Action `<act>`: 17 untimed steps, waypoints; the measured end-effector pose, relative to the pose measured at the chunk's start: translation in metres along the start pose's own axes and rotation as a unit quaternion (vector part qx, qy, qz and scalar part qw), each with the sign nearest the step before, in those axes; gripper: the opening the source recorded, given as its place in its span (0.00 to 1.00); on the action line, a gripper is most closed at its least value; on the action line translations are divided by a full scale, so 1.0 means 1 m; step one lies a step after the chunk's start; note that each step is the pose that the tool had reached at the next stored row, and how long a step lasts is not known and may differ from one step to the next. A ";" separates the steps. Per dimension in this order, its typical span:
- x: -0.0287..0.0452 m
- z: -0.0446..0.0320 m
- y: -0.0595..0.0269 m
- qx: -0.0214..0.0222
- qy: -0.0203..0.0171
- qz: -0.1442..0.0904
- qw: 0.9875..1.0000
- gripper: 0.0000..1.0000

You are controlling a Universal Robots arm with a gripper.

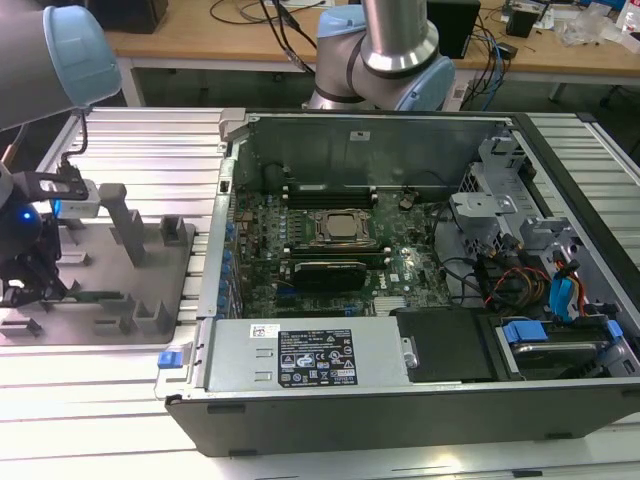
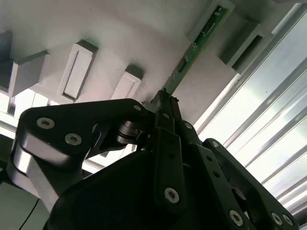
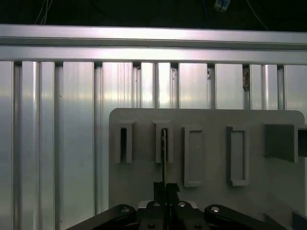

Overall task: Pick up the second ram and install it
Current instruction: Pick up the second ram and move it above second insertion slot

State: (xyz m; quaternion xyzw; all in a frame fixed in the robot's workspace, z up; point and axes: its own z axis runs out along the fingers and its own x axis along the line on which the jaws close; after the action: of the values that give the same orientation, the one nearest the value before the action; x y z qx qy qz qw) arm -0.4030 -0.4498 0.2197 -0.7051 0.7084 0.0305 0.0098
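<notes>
Second ram [image 2: 192,50], a long, thin, flat green circuit-board stick: it is standing on edge in the grey plastic holder tray [image 2: 120,28]. Its long axis is running straight out from the black gripper [image 2: 165,98], whose jaws are clamping it near its middle.
</notes>
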 end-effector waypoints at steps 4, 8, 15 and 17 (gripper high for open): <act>-0.0015 -0.0256 0.0008 0.000 0.000 0.000 1.000 0.09; -0.0024 -0.0412 0.0013 0.000 0.000 0.000 1.000 0.09; -0.0038 -0.0610 0.0018 0.000 0.000 0.000 1.000 0.09; -0.0040 -0.0632 0.0019 0.000 0.000 0.000 1.000 0.09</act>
State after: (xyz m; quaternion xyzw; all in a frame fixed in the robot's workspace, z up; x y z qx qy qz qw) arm -0.4030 -0.4493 0.2830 -0.7051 0.7084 0.0305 0.0097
